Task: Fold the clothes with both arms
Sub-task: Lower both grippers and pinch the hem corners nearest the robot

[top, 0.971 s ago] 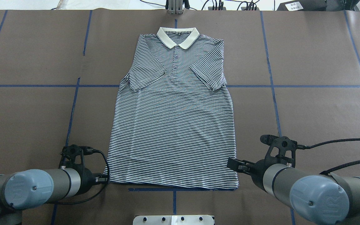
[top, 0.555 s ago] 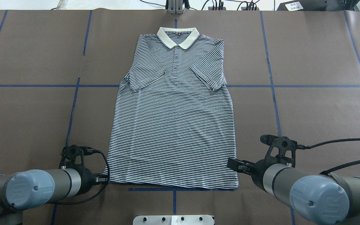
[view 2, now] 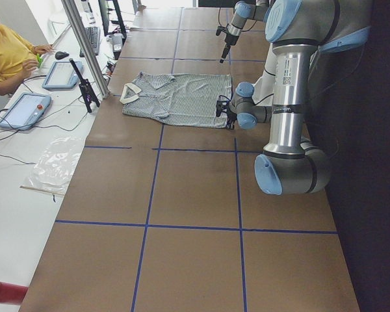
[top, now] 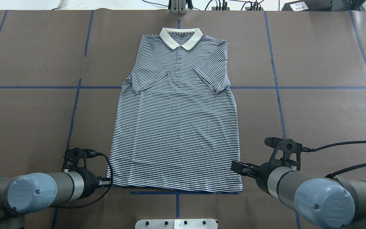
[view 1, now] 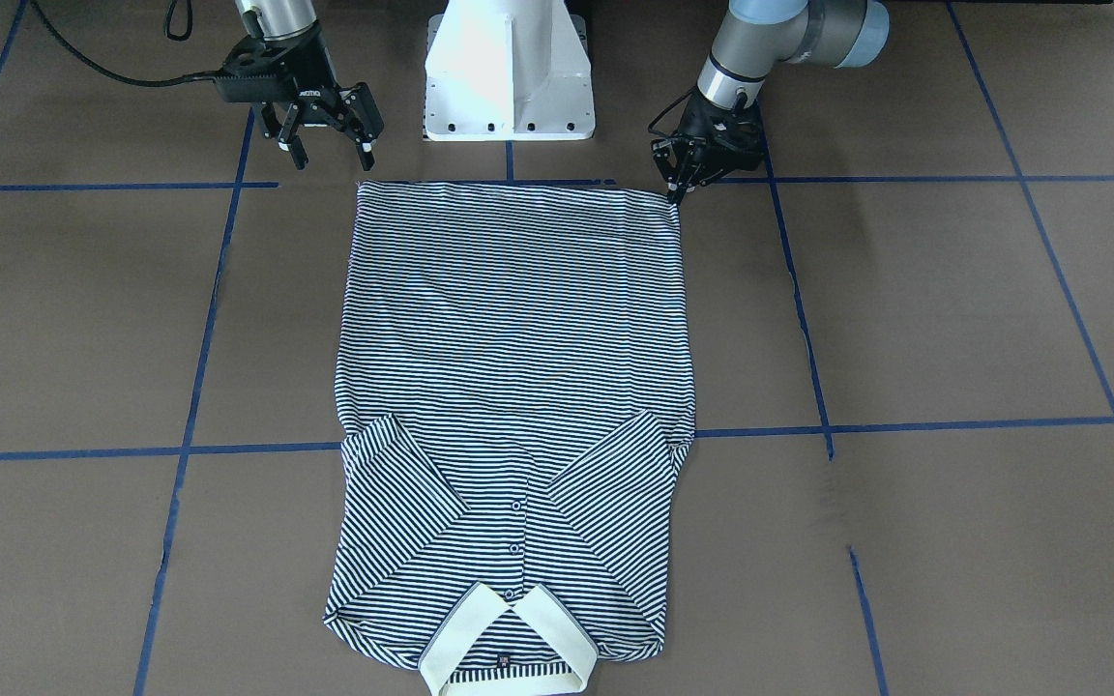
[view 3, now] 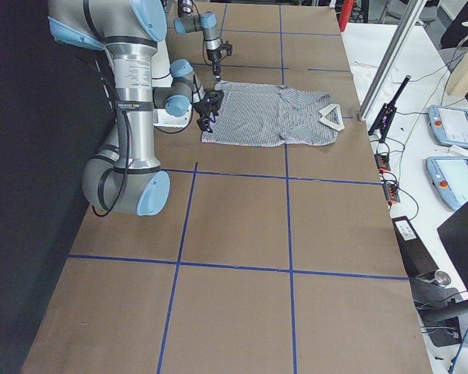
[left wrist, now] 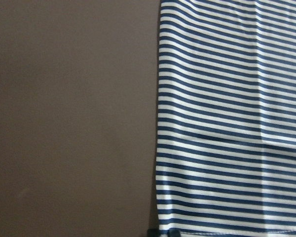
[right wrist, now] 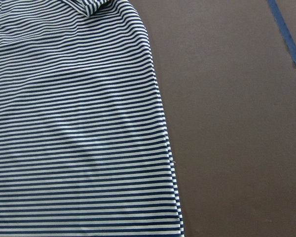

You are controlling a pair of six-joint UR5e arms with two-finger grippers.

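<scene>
**Both arms at the shirt's near hem, left gripper nearly shut**
The shirt [top: 176, 127] lay flat on the surface [top: 313, 111], collar far. The left fingers [view 1: 681, 176] sat at one hem corner, pinching nearly shut. The right fingers [view 1: 297, 150] hung spread above the other. Best to pinch both corners alike, then lift together.

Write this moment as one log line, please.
shirt: flat, sleeves folded in | left gripper: at hem corner, nearly shut | right gripper: open, by other corner

Right gripper [view 1: 333, 153] hovered at the near right, jaws spread wide; left gripper [view 1: 675, 191] pointed down at the near left, jaws nearly shut.
</scene>
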